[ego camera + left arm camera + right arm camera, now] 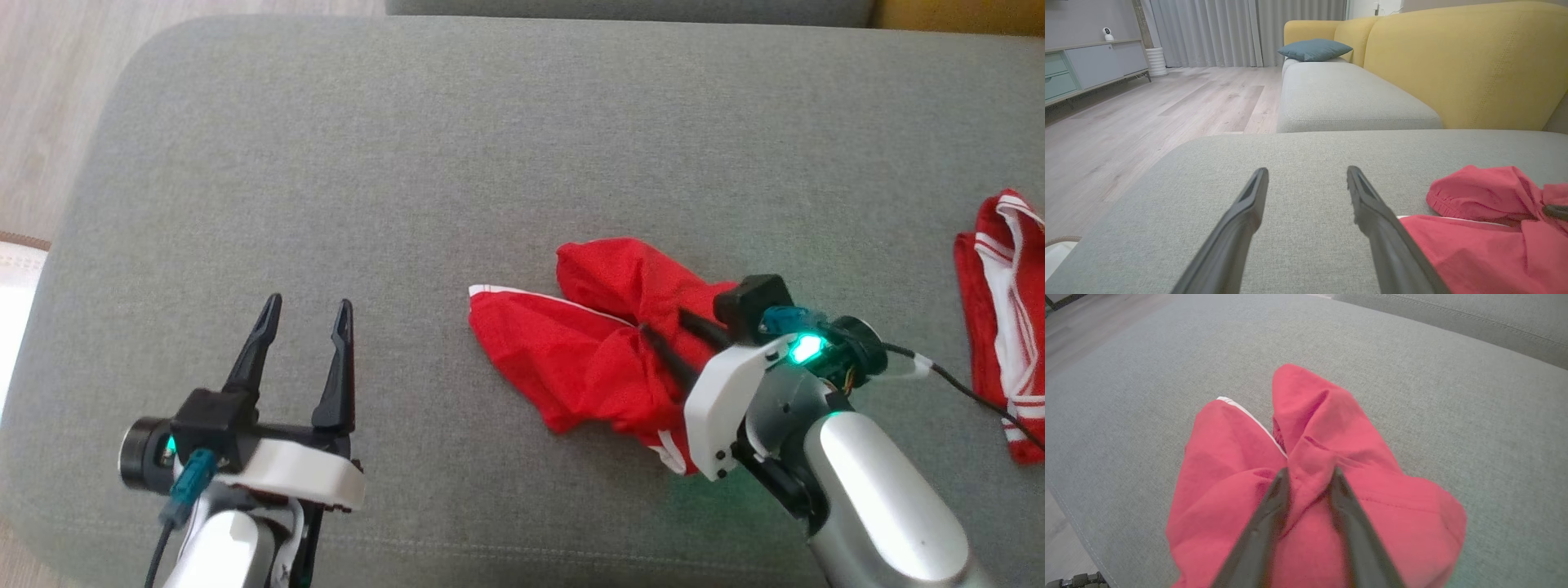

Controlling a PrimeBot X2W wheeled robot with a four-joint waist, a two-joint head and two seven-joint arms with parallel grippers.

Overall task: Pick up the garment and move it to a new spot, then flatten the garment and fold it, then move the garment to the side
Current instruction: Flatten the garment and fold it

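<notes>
Your right tool [664, 321] sat low on the garment [563, 351]. Its two fingers were drawn partway together, with a raised ridge of red cloth caught between them. In the wrist view, creases ran into that pinch, so it read as a grip. How many layers it had taken, I could not tell.

The garment lay crumpled on the grey cushion [490, 163], under that tool and just ahead of its tips. A white-edged lobe reached out past the tips toward your left tool [309, 301]. That tool hung spread wide over bare cushion, holding nothing, near the lobe but apart from it.

The step in hand looked like the first pickup, and the pinch was the part to get right.
- **Close first:** the fingers needed to close fully on the ridge before any lift, since loose mesh like this probably slips out of a shallow bite.
- **Lift straight up:** a slow, straight lift off the cushion would have let the hanging lobes fall free instead of dragging and twisting.
- **Keep the left tool clear:** it was best held spread and out of the way, ready to take a corner once the cloth hung open.
- **Choose the bare side:** another red piece [992, 310] lay well off on the right tool's outer side. The open cushion beside the left tool seemed the safer place to set the garment down.
</notes>
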